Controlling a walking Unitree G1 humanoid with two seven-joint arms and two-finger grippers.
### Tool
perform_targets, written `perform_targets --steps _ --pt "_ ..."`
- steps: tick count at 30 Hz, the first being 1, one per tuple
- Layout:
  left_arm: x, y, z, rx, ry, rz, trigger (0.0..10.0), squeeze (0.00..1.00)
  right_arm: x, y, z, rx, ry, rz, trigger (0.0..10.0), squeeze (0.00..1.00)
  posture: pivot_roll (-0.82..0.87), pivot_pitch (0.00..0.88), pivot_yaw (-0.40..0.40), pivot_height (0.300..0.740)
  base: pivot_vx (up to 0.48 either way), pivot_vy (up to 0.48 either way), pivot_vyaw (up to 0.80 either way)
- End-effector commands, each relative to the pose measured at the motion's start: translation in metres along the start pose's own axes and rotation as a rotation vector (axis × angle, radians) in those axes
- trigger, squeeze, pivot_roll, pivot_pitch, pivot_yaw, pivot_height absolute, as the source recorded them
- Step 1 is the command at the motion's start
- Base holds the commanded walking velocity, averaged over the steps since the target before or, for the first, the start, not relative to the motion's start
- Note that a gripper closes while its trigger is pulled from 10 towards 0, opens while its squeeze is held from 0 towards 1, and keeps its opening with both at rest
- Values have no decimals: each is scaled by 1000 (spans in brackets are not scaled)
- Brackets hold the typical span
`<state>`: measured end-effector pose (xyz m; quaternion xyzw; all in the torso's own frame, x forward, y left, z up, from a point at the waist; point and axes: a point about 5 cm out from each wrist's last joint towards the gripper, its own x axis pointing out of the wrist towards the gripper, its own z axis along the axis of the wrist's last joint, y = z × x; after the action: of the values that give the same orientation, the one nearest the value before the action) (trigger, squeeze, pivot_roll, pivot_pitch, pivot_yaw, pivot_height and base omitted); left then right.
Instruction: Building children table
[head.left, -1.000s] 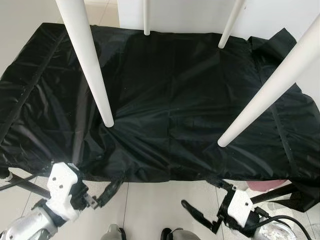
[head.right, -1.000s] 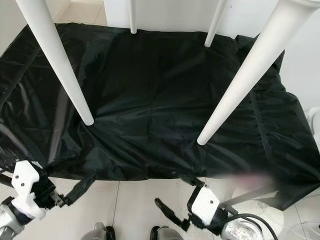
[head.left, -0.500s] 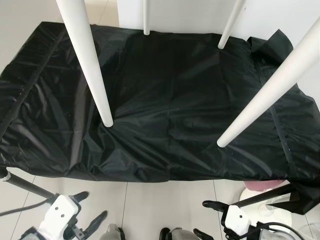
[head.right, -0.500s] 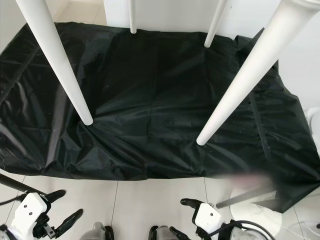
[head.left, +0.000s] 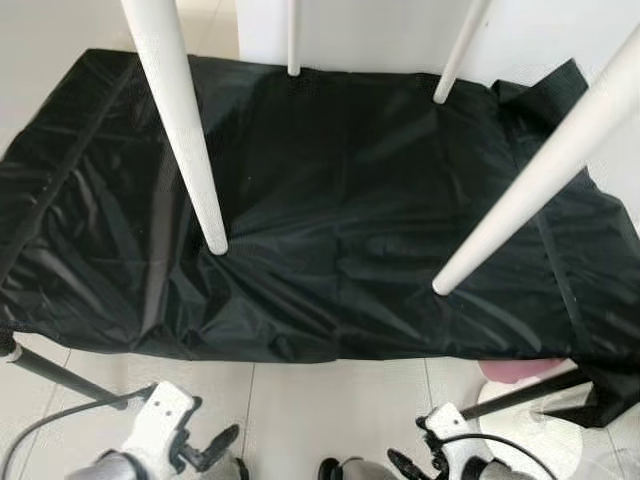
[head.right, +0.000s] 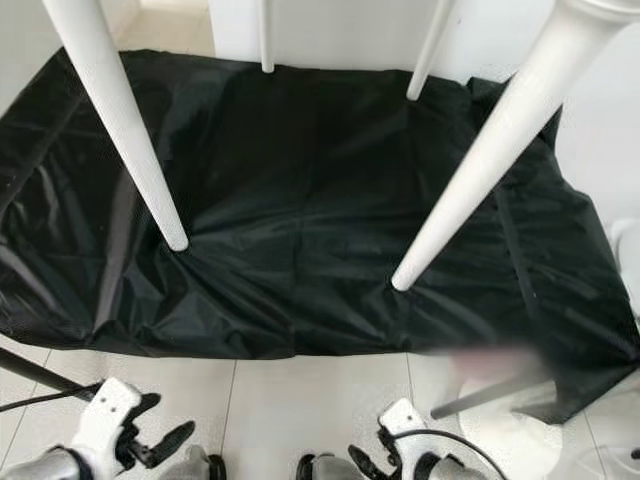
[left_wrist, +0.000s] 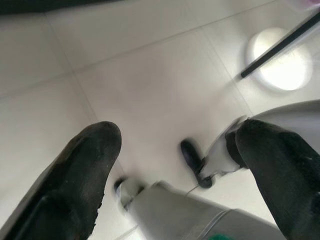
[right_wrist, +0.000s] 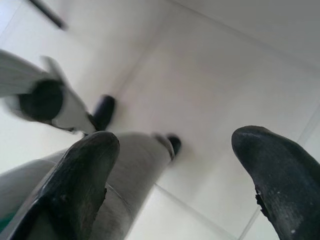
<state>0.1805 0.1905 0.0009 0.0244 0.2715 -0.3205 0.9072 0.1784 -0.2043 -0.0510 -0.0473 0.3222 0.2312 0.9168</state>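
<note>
Four white table legs are standing on a black sheet (head.left: 340, 200) spread over a raised worktable (head.left: 330, 410): the near left leg (head.left: 185, 130) and near right leg (head.left: 530, 180) are slanting down to rest their tips on the sheet, while two far legs (head.left: 293, 40) are meeting it at its back edge by the white wall. The tabletop itself is lying above the frame, out of sight.

In the eye views the left claw (head.left: 215, 447) and right claw (head.left: 405, 465) are hanging low at the bottom edge, over bare tile just short of the sheet's front hem, touching nothing. A thin black pole (head.left: 60, 375) is crossing the floor at the left, and a round white base (head.left: 540, 425) with a dark rod is sitting at the right.

The wrist views are adding what the head cannot: the left claw's fingers (left_wrist: 80, 175) are spread wide with nothing between them, and so are the right claw's fingers (right_wrist: 280, 175), each looking down at tile and the robot's own grey legs and dark feet.
</note>
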Motion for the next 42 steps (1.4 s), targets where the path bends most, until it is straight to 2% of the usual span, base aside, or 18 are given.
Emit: perform_targets --steps 1,3,5,6,7,12,14,18,20,22,26,27,29,32,34,42 --pt "8 -8 -28 -36 110 -92 10000 0 -3 0 -19 157 68 -70 10000 0 39 158 -43 740 0 0 0" --pt "13 -7 -30 -47 121 -79 10000 0 -1 0 -21 173 79 -78 10000 0 39 156 -40 740 0 0 0" --pt "24 -11 -34 -40 143 -75 10000 0 1 0 -26 243 97 -124 10000 0 39 156 -40 740 0 0 0" --pt "24 -11 -34 -40 143 -75 10000 0 1 0 -26 243 97 -124 10000 0 39 156 -40 740 0 0 0" --pt "34 -10 -38 -65 190 -26 10000 0 4 1 -29 272 119 -178 10000 0 35 140 -39 740 0 0 0" --pt "44 -6 -44 -107 253 51 10000 0 7 4 -31 259 153 -223 10000 0 37 133 -37 740 0 0 0" --pt "50 -2 -50 -135 284 115 10000 0 9 3 -33 258 184 -281 10000 0 26 121 -34 740 0 0 0" --pt "53 -2 -53 -120 307 145 10000 0 10 3 -35 265 206 -312 10000 0 24 117 -34 740 0 0 0" --pt "53 -6 -63 -52 379 176 10000 0 14 13 -38 275 244 -292 10000 0 26 107 -33 740 0 0 0" --pt "51 -14 -76 -18 469 209 10000 0 16 21 -42 271 280 -282 10000 0 30 104 -33 740 0 0 0" --pt "50 -25 -86 24 538 188 10000 0 16 23 -45 238 319 -316 10000 0 32 101 -37 740 0 0 0" --pt "50 -26 -87 28 543 185 10000 0 16 23 -45 234 322 -320 10000 0 32 101 -37 740 0 0 0" --pt "52 -27 -86 -21 527 195 10000 0 18 29 -46 199 341 -311 10000 0 30 99 -34 740 0 0 0" --pt "53 -26 -85 -28 523 200 10000 0 19 31 -46 186 348 -309 10000 0 30 99 -34 740 0 0 0" --pt "54 -26 -84 16 529 183 10000 0 22 35 -44 155 354 -298 10000 0 36 96 -38 740 0 0 0" --pt "56 -33 -85 80 541 131 10000 0 25 38 -42 95 365 -275 10000 0 42 90 -48 740 0 0 0"
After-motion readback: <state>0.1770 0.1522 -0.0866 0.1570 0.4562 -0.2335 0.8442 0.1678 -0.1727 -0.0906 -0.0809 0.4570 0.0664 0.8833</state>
